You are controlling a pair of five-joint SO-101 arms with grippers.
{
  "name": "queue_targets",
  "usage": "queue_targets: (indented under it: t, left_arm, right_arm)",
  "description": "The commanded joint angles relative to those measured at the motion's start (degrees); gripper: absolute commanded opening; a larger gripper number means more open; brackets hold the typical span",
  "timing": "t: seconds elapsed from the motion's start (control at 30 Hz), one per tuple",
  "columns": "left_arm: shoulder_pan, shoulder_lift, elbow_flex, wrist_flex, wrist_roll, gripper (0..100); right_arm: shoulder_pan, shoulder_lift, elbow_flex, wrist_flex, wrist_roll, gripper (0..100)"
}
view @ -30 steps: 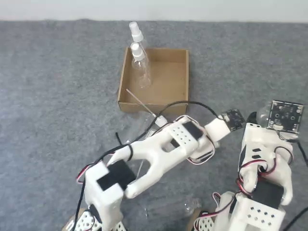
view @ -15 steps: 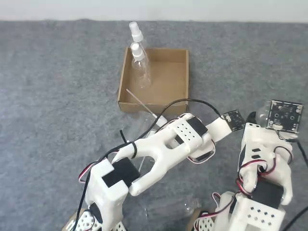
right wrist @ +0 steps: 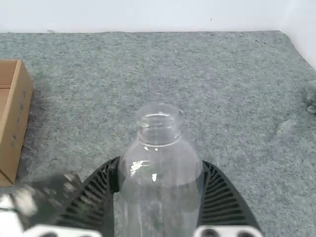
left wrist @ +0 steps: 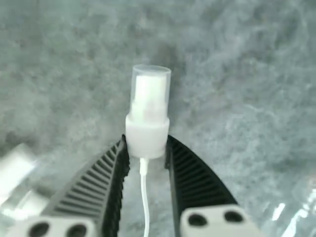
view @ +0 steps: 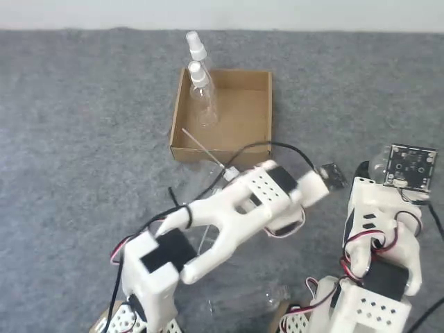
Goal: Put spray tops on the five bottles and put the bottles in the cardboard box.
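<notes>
My left gripper (left wrist: pixel 145 148) is shut on a white spray top (left wrist: pixel 146 116) with a clear cap, its thin tube hanging down between the jaws. In the high view the left arm (view: pixel 236 211) stretches across the middle of the carpet toward the right arm. My right gripper (right wrist: pixel 158 182) is shut on an open-necked clear bottle (right wrist: pixel 158 163), held upright; that bottle (view: pixel 378 163) shows beside the right wrist. The cardboard box (view: pixel 239 146) holds two capped bottles (view: pixel 203 97); one stands at its far corner.
A clear bottle (view: pixel 243 302) lies on the carpet near the arm bases. A loose spray top with its tube (view: pixel 208 154) lies by the box's near wall. Open grey carpet spreads to the left and far right.
The left arm's wrist has swung and turned slightly while holding the spray top near the right arm. The right arm and its bottle have stayed put.
</notes>
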Motion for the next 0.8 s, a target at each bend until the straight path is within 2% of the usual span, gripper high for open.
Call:
queue_targets:
  t: [0.0, 0.33, 0.47, 0.7, 0.77]
  left_arm:
    - [-4.04, -8.62, 1.45, 1.05, 1.41, 1]
    - [-9.05, -16.26, 7.43, 0.79, 1.76, 1]
    - [-11.16, -16.44, 7.43, 0.70, 4.92, 1]
    - [-11.34, -16.44, 7.43, 1.14, 5.71, 2]
    - [-11.43, -16.44, 7.43, 1.67, 6.68, 5]
  right_arm:
    - [-0.31, -0.57, -1.85, -1.45, 0.88, 6.9]
    - [-0.31, -0.57, -1.85, -1.45, 0.88, 6.9]
    - [-0.31, -0.57, -1.85, -1.45, 0.88, 6.9]
    - [-0.22, -0.66, -1.85, -1.54, 0.88, 6.9]
    - [-0.04, -0.84, -1.85, -1.54, 0.88, 6.9]
